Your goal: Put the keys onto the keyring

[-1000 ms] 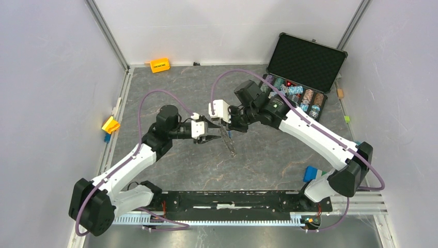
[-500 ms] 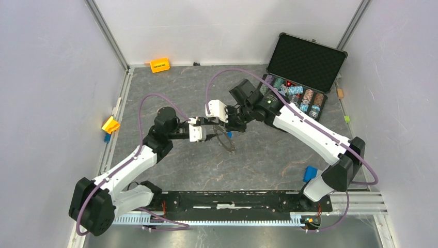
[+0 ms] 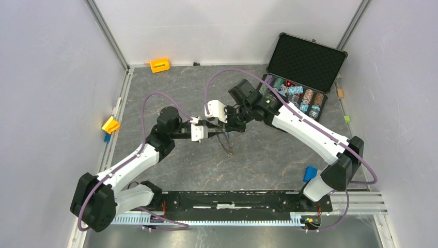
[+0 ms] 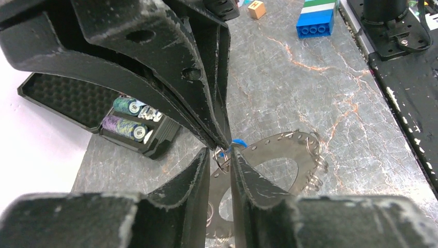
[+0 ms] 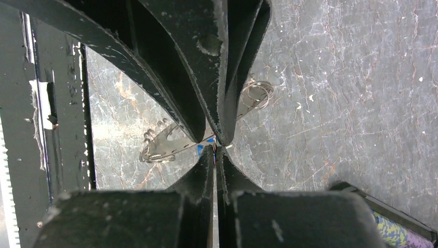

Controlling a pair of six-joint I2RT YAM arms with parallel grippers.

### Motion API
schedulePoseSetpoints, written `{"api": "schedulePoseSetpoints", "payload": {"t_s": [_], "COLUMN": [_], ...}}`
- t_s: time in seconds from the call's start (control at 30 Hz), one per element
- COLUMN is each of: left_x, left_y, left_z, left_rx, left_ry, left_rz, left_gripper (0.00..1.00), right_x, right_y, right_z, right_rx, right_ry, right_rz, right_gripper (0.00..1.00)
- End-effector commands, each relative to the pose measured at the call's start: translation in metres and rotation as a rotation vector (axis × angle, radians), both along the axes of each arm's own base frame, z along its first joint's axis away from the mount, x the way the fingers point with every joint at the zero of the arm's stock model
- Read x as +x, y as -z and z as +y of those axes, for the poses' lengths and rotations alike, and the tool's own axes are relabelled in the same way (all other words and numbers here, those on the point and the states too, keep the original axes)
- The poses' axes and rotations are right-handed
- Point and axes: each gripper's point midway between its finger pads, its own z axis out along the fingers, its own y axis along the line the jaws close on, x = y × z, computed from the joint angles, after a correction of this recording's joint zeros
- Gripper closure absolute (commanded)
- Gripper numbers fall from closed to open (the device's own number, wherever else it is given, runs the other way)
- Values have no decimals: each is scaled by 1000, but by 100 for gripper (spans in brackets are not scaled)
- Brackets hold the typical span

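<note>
Your right gripper (image 3: 223,127) reaches in from 2 o'clock with its jaws pressed tight together on the edge of the keyring (image 4: 281,147). It holds the big grey hoop near the middle of the table (image 3: 170,88). From the top view the hoop hangs from the pinch toward 6 o'clock, and you cannot tell if its low end rests on the table. Holding it this way makes sense. The hoop stays put and one edge sticks out where the other arm can get at it. Your left gripper (image 3: 210,133) comes in from 9 o'clock, so the two grippers meet tip to tip. Its jaws are a little bit apart, with just a thin gap between the fingers (image 4: 204,175). A key with a blue head (image 4: 236,142) sits right at that gap, touching the edge of the hoop. You cannot tell if the left jaws are pinching that key yet or only sitting around it. I think you are at the step where the key goes onto the hoop, so the left jaws need to be narrow for such a tiny thing. The open chip case (image 3: 304,59) sits far off at 1 o'clock, out of your way.
</note>
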Motion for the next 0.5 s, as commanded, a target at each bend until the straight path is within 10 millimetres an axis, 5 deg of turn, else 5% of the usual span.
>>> {"api": "schedulePoseSetpoints", "payload": {"t_s": [0.0, 0.47], "left_x": [-2, -3], "left_y": [-10, -6], "left_z": [-5, -7], "left_rx": [-28, -22], "left_ry": [20, 17], "left_rz": [4, 52], "left_gripper": [74, 98], "right_x": [1, 4], "right_y": [-22, -20], "right_z": [11, 11], "right_rx": [69, 65], "right_ry": [-22, -12], "right_rz": [-38, -46], "right_gripper": [100, 100]}}
